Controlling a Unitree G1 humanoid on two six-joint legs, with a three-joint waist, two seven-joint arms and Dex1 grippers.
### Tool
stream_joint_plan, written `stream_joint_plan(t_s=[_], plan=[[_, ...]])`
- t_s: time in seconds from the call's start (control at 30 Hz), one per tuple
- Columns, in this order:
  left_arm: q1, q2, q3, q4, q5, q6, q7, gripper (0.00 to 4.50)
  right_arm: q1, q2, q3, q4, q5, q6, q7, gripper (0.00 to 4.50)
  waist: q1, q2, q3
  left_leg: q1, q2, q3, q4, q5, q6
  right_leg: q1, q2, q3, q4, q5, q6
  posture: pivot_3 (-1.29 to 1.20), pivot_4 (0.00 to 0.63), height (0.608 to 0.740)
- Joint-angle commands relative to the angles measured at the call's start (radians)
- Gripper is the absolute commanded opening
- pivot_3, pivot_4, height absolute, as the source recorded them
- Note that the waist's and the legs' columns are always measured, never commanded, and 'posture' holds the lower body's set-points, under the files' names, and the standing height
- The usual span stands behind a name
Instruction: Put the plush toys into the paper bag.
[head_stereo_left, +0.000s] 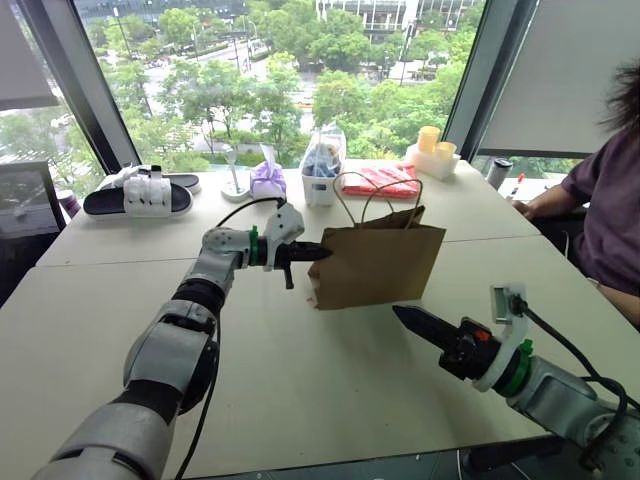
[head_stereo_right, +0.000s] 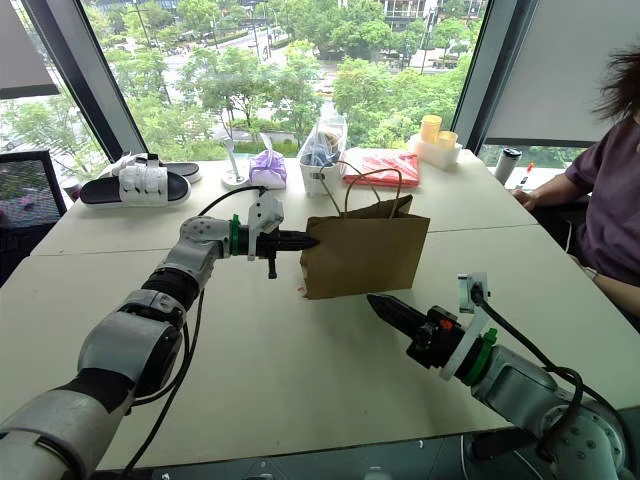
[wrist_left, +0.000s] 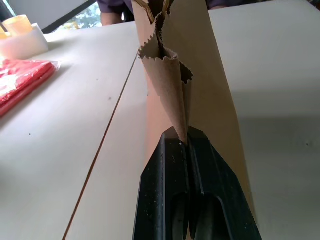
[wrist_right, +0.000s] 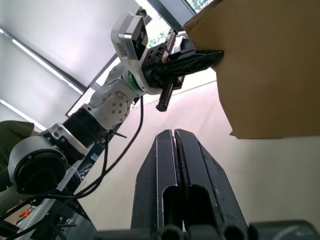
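Note:
The brown paper bag (head_stereo_left: 380, 262) stands upright in the middle of the table, its loop handles up. My left gripper (head_stereo_left: 322, 252) reaches in level from the left and is shut on the bag's folded side edge. The left wrist view has that paper fold (wrist_left: 172, 85) pinched between the black fingers (wrist_left: 165, 170). In front of the bag and to its right, my right gripper (head_stereo_left: 402, 316) hovers above the table, shut and holding nothing, pointing at the bag without touching it. The plush toys are out of view.
Along the table's far edge lie black-and-white slippers (head_stereo_left: 140, 196), a purple cloth bundle (head_stereo_left: 268, 179), a clear plastic bag of items (head_stereo_left: 322, 165), a red packet (head_stereo_left: 385, 180) and a white tray with yellow cups (head_stereo_left: 433, 150). A person (head_stereo_left: 605, 190) sits at the right.

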Motion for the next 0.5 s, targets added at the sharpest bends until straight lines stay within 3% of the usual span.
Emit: stream_joint_plan(t_s=[0.03,0.07,0.17,0.4,0.5], plan=[[-0.022,0.007,0.019,-0.001,0.021,-0.046,0.018,0.02,-0.021,0.001,0.014,0.006,-0.011,-0.022,0.010,0.00,0.000,0.000,0.000,0.000,0.000,0.000,0.000,0.000,0.000,0.000,0.000,0.000,0.000,0.000,0.000,0.00,0.150,0.740],[-0.021,0.006,0.020,0.000,0.024,-0.047,0.017,0.02,-0.024,0.002,0.017,0.010,-0.015,-0.024,0.009,0.00,0.000,0.000,0.000,0.000,0.000,0.000,0.000,0.000,0.000,0.000,0.000,0.000,0.000,0.000,0.000,0.00,0.150,0.740],[-0.019,0.006,0.027,0.002,0.030,-0.055,0.028,0.91,-0.029,0.000,0.027,0.016,-0.024,-0.022,0.014,0.00,0.001,0.000,0.000,0.000,0.000,0.000,0.000,0.000,0.000,0.000,0.000,0.000,0.000,0.000,0.000,0.00,0.150,0.740],[-0.012,0.027,0.037,-0.011,0.044,-0.056,0.053,4.40,-0.033,-0.007,0.044,0.018,-0.031,-0.013,0.023,0.00,0.000,0.000,0.000,0.000,0.000,0.000,0.000,0.000,0.000,0.000,0.000,0.000,0.000,0.000,0.000,0.00,0.150,0.740],[0.018,0.069,0.064,-0.068,0.024,-0.018,0.064,4.46,-0.034,-0.017,0.046,0.022,-0.035,-0.009,0.034,0.00,-0.004,0.000,0.000,0.000,0.000,0.000,0.000,0.000,0.000,0.000,0.000,0.000,0.001,0.000,0.000,0.00,0.150,0.740]])
